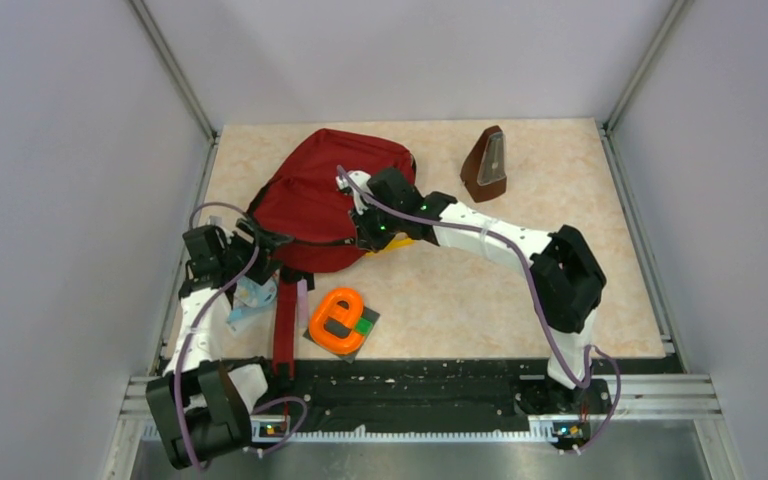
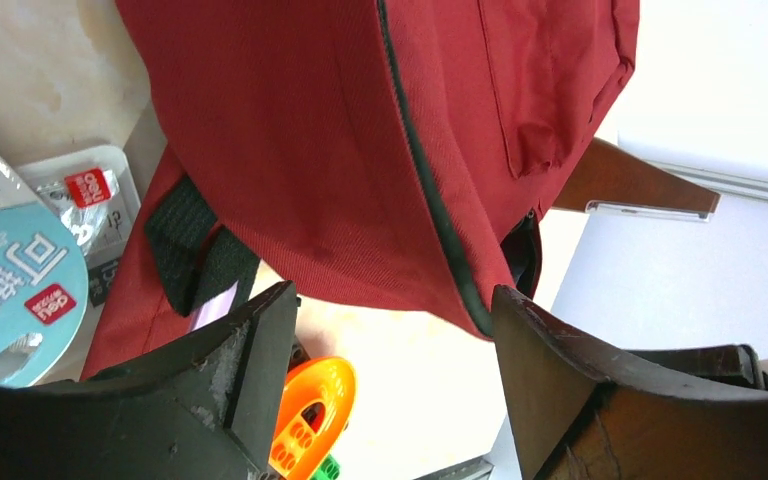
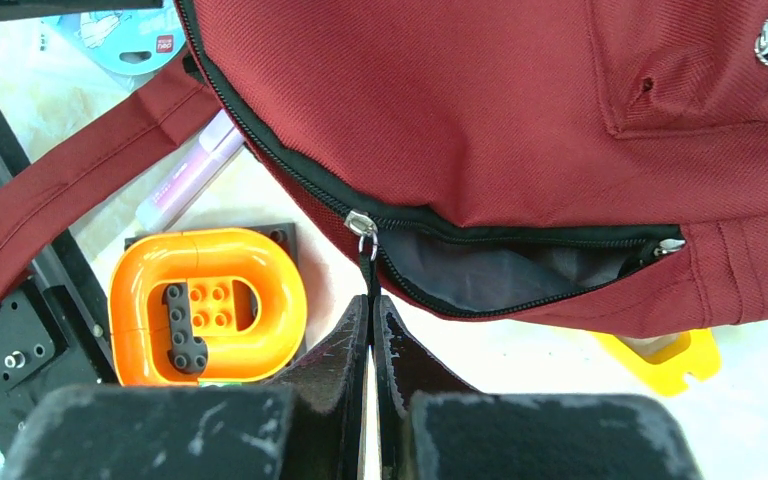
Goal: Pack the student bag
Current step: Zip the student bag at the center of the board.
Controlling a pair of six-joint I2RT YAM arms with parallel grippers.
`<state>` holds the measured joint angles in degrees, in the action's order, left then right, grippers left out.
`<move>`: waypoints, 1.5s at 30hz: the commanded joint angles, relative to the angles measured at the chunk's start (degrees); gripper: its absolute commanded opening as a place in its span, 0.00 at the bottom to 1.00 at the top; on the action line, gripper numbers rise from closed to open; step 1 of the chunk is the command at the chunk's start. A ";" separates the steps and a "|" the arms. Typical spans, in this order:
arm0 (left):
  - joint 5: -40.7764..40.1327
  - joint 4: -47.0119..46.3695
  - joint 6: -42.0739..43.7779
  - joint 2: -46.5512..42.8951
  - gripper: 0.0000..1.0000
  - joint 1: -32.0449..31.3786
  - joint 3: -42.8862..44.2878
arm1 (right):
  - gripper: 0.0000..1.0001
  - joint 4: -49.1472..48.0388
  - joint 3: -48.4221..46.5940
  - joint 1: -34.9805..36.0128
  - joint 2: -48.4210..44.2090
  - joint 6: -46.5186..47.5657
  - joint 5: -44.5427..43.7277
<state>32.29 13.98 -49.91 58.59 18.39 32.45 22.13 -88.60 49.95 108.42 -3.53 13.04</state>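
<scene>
Right gripper (image 3: 370,305) is pinched shut on the black zipper pull (image 3: 367,268) hanging from the slider (image 3: 360,220). That fits the job, since the pocket has to be opened before anything can go in. Left gripper (image 2: 390,300) has its jaws wide apart at the bag's lower edge and is clamping nothing. My guess is that it waits there to pin the fabric, so the zipper runs instead of dragging the whole bag.

Nearest the arm bases, at about 6 o'clock on the table, lies an orange ring toy (image 1: 340,320). A blue-labelled package (image 1: 250,297) is at 8 o'clock, and a lilac pen (image 3: 188,175) lies between them beside a red strap (image 3: 70,190). These look like things waiting to be packed.

Beyond them the student bag (image 1: 320,190) lies flat at about 11 o'clock. Its zipper is only partly open, with grey lining (image 3: 500,268) showing through a narrow slit. A yellow object (image 3: 660,352) pokes out from under the bag at its 4 o'clock. Farthest off, at 1 o'clock, the metronome (image 1: 487,165) stands upright, well apart from the bag.
</scene>
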 commanded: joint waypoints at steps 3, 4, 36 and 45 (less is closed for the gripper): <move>1.05 -9.01 -1.97 3.64 0.77 -0.63 2.79 | 0.00 -0.32 -1.51 1.36 -0.95 1.13 -0.02; 0.83 -9.76 -2.09 4.44 0.77 -0.86 2.99 | 0.00 -0.32 -1.49 1.47 -0.93 1.26 0.11; -10.87 10.55 9.08 1.77 0.00 -2.84 8.76 | 0.00 5.96 -5.52 -6.61 4.82 2.61 -28.74; -9.80 10.73 11.01 2.44 0.00 -2.79 9.02 | 0.10 4.12 -8.96 -10.63 4.41 -1.22 -13.67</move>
<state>23.03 24.95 -41.34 61.89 15.11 41.12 28.36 -92.60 41.28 114.08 -1.83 -8.99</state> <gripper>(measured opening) 0.037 0.008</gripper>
